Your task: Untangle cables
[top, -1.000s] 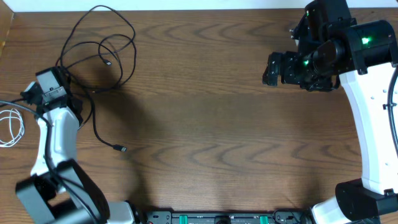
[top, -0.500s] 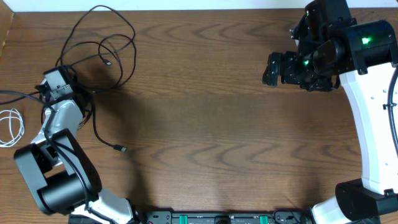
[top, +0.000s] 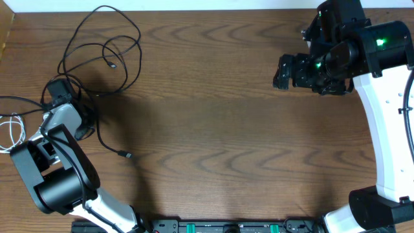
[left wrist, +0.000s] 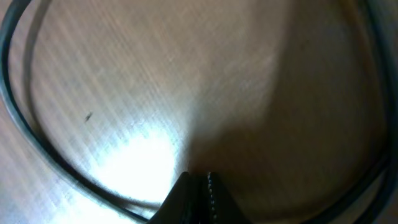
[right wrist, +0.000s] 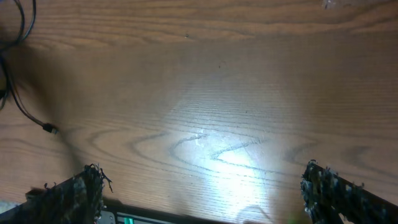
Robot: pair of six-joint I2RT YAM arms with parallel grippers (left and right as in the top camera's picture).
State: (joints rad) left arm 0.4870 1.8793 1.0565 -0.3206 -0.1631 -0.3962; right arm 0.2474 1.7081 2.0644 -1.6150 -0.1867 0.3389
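Observation:
Two black cables point(top: 103, 40) lie in overlapping loops at the table's far left, with one plug end point(top: 126, 155) trailing toward the front. A white cable point(top: 11, 129) is coiled at the left edge. My left gripper point(top: 57, 89) sits low at the bottom of the black loops, shut. In the left wrist view its fingertips point(left wrist: 198, 182) meet with nothing visible between them, and a black cable point(left wrist: 37, 140) curves round them on the wood. My right gripper point(top: 279, 71) hovers open at the far right, away from the cables, its fingers point(right wrist: 69, 194) spread wide over bare wood.
The wooden table point(top: 213, 123) stretches between the two arms. The left arm's base point(top: 158, 226) stands at the front left and the right arm's white link point(top: 381, 129) runs along the right edge. A black rail point(top: 226, 226) lines the front edge.
My left gripper has shut and its arm has swung in over the lower end of the black loops. The right arm has not moved.

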